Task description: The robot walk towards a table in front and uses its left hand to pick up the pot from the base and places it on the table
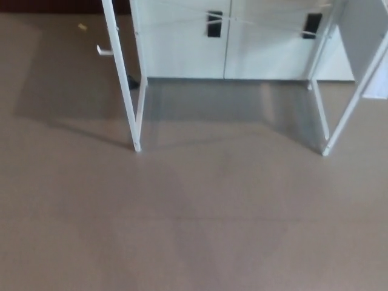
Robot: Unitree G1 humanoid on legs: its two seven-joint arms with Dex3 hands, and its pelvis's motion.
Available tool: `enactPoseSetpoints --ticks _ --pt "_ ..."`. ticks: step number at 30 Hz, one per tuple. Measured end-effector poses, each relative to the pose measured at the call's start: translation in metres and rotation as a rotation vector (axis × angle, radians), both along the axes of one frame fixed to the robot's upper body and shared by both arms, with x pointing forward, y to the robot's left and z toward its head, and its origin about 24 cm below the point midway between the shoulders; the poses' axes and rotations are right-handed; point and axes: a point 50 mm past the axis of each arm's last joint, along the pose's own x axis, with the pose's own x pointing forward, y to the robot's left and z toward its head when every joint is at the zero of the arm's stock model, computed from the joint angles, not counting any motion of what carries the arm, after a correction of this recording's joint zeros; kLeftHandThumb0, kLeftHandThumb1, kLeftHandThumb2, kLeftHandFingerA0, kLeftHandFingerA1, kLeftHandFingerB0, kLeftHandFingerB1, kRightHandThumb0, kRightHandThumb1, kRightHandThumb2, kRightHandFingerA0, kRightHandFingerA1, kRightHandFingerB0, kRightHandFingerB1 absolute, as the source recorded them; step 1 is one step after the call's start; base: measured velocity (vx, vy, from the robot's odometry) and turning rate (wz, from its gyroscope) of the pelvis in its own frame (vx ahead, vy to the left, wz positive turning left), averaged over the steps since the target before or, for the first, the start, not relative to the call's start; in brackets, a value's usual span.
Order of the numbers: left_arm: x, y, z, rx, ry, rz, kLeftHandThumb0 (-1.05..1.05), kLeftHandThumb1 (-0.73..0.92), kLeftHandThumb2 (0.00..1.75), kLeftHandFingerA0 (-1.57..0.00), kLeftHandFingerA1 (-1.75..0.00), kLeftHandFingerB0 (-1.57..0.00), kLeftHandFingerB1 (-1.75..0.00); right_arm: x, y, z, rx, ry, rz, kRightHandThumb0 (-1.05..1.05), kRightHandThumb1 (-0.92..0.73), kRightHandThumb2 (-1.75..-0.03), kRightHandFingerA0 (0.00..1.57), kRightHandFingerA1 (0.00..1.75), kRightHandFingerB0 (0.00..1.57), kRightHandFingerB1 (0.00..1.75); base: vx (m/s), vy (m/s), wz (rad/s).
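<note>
Head view looks down on a bare brown floor [194,230] that fills most of the picture, crossed by soft shadows. Two white leg frames stand on it, the left leg frame [128,91] and the right leg frame [336,121], well apart, each ending in a small foot. Whatever top they carry is cut off by the upper edge. Behind them stands a pale cabinet [224,48] with two black handles [214,24] on its doors. A small yellow scrap [81,26] lies on the floor at upper left. Neither the left hand nor the right hand shows, so I cannot tell how the fingers stand. The pot is out of sight, and its place cannot be told.
</note>
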Motion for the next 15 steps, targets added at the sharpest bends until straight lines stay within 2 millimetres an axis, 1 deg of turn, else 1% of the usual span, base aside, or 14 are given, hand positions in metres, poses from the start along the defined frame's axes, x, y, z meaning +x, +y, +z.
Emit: enactPoseSetpoints --ticks 1,2,3,5,6,7,8,10,15 --pt "0.0008 0.0001 0.0005 0.001 -0.005 0.001 -0.19 0.52 0.55 -0.34 -0.39 -0.33 -0.33 0.0015 0.0033 -0.0011 0.006 0.001 0.009 -0.65 -0.59 -0.59 0.78 0.48 0.59 0.4 0.37 -0.155 0.29" --pt "0.0027 -0.0007 0.0005 -0.001 -0.01 -0.001 -0.19 0.52 0.55 -0.34 -0.39 -0.33 -0.33 0.0036 0.004 -0.0006 0.005 -0.004 0.016 -0.65 -0.59 -0.59 0.78 0.48 0.59 0.4 0.37 -0.131 0.82" --pt "0.0063 -0.0014 0.0013 -0.002 -0.022 -0.008 -0.17 0.51 0.55 -0.35 -0.4 -0.34 -0.34 0.0064 0.0016 0.0016 -0.004 -0.012 0.017 -0.64 -0.58 -0.59 0.79 0.48 0.6 0.41 0.36 -0.135 0.3" --pt "0.0057 -0.0011 0.0018 -0.002 -0.025 -0.006 -0.17 0.52 0.55 -0.34 -0.4 -0.33 -0.33 0.008 0.0014 0.0023 -0.007 -0.017 0.019 -0.66 -0.58 -0.59 0.82 0.5 0.61 0.42 0.34 -0.125 -0.04" --pt "0.0044 -0.001 0.002 -0.003 -0.024 -0.005 -0.15 0.34 0.82 -0.24 -0.55 -0.21 -0.51 0.0089 0.0018 0.0026 -0.006 -0.02 0.022 -0.65 -0.59 -0.59 0.83 0.51 0.6 0.42 0.24 -0.1 0.0" --pt "0.0027 -0.0008 0.0021 -0.004 -0.023 -0.003 -0.19 0.52 0.55 -0.33 -0.39 -0.33 -0.33 0.0094 0.002 0.0027 -0.007 -0.021 0.024 -0.65 -0.59 -0.59 0.84 0.5 0.6 0.42 0.25 -0.065 -0.05" --pt "0.0017 -0.0006 0.0021 -0.007 -0.022 -0.002 -0.18 0.52 0.55 -0.33 -0.39 -0.33 -0.33 0.0097 0.0023 0.0027 -0.007 -0.022 0.027 -0.63 -0.59 -0.59 0.81 0.49 0.59 0.4 0.21 -0.033 -0.06" --pt "0.0006 -0.0004 0.0015 -0.01 -0.019 0.002 -0.19 0.52 0.55 -0.34 -0.38 -0.33 -0.33 0.0092 0.0026 0.0023 -0.009 -0.018 0.03 -0.63 -0.59 -0.59 0.8 0.5 0.58 0.41 0.19 0.015 -0.14" --pt "0.0015 0.0004 0.001 -0.012 -0.017 0.003 -0.2 0.51 0.55 -0.36 -0.4 -0.33 -0.34 0.0076 0.0033 0.0013 -0.008 -0.011 0.032 -0.66 -0.58 -0.59 0.8 0.52 0.58 0.43 0.2 0.119 -0.12"
